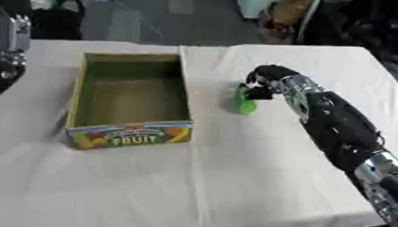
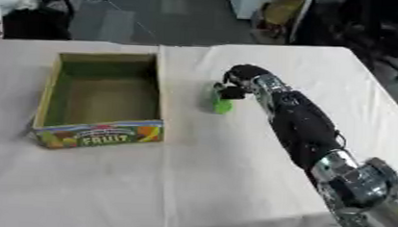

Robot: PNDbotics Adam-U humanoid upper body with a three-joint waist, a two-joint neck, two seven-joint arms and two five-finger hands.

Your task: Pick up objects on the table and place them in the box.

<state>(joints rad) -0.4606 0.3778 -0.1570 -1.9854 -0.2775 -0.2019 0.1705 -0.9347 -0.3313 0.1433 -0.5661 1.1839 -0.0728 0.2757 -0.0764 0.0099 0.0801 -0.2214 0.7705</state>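
Note:
A small green object [image 1: 244,103] stands on the white tablecloth just right of the box. My right hand [image 1: 260,84] reaches in from the lower right, and its dark fingers are open at the green object's top. The cardboard box [image 1: 129,131] with a "FRUIT" label on its front wall sits open to the left; its green-lined inside looks empty. Part of my left arm [image 1: 5,49] shows at the left edge of the left eye view; its hand is partly in sight.
The white cloth-covered table [image 1: 233,184] stretches wide in front and to the right. Its far edge borders a dark floor with clutter beyond.

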